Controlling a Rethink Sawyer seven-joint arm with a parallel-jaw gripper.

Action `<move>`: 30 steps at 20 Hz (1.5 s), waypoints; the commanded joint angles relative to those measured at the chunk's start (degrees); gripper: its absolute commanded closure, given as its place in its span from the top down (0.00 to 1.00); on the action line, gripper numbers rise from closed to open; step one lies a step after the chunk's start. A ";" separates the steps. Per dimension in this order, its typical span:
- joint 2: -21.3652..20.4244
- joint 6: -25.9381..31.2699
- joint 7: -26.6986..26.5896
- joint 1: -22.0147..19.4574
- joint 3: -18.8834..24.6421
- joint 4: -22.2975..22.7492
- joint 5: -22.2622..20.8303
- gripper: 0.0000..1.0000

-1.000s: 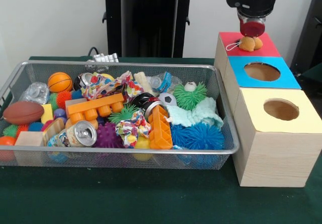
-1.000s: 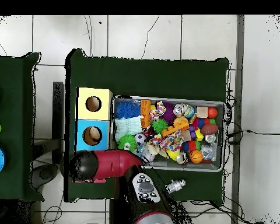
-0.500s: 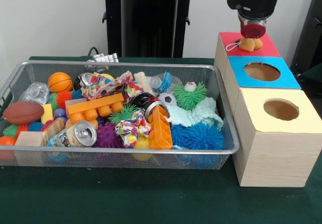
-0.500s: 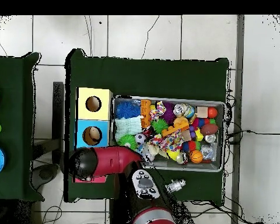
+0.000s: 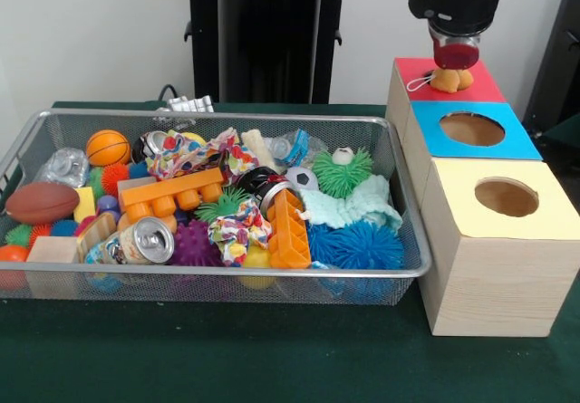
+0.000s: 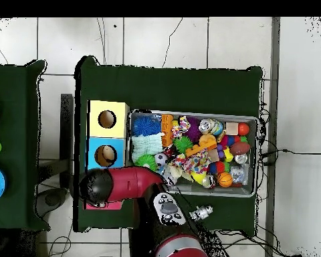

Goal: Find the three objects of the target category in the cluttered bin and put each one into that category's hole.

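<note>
Orange plush toy (image 5: 449, 79), white loop, on red box (image 5: 476, 86).

Your arm (image 6: 133, 184) comes down slightly tilted, wrist straight, with the gripper (image 5: 453, 56) pointing downward at a tilt. Its red tip seems pressed close together, though you can't make out separate fingers. From overhead, the arm's housing hides the gripper entirely.
</note>
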 commanded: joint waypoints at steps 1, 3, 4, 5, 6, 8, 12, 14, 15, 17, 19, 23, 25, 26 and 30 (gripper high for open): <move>24.41 -47.61 10.09 -5.82 -7.17 -6.15 -18.66 0.00; 23.59 -47.39 10.11 -6.62 -6.22 -5.35 -18.81 0.00; 23.38 -47.32 10.13 -6.78 -6.05 -5.21 -18.98 0.00; 23.10 -47.56 9.73 -7.54 -5.21 -4.78 -19.31 0.00; 23.00 -47.71 9.50 -8.13 -4.61 -4.51 -19.58 0.00; 22.26 -47.50 9.30 -8.86 -3.75 -3.91 -20.04 0.00; 20.11 -46.28 10.19 -9.24 -3.17 -2.70 -20.33 0.00; 18.98 -45.79 10.41 -10.11 -2.24 -1.67 -20.23 0.00; 18.43 -45.60 10.29 -10.57 -1.69 -1.21 -20.49 0.00; 18.18 -46.36 9.83 -11.64 -0.54 -0.68 -21.24 0.00; 17.99 -46.97 9.93 -12.51 0.41 -0.20 -21.57 0.00; 17.20 -46.88 10.21 -13.49 1.85 0.58 -22.04 0.00; 16.44 -46.16 10.79 -13.53 2.06 0.92 -21.82 0.00; 16.31 -45.98 10.90 -13.77 2.21 1.06 -21.77 0.00; 15.20 -44.72 11.42 -14.55 2.99 1.90 -21.26 0.00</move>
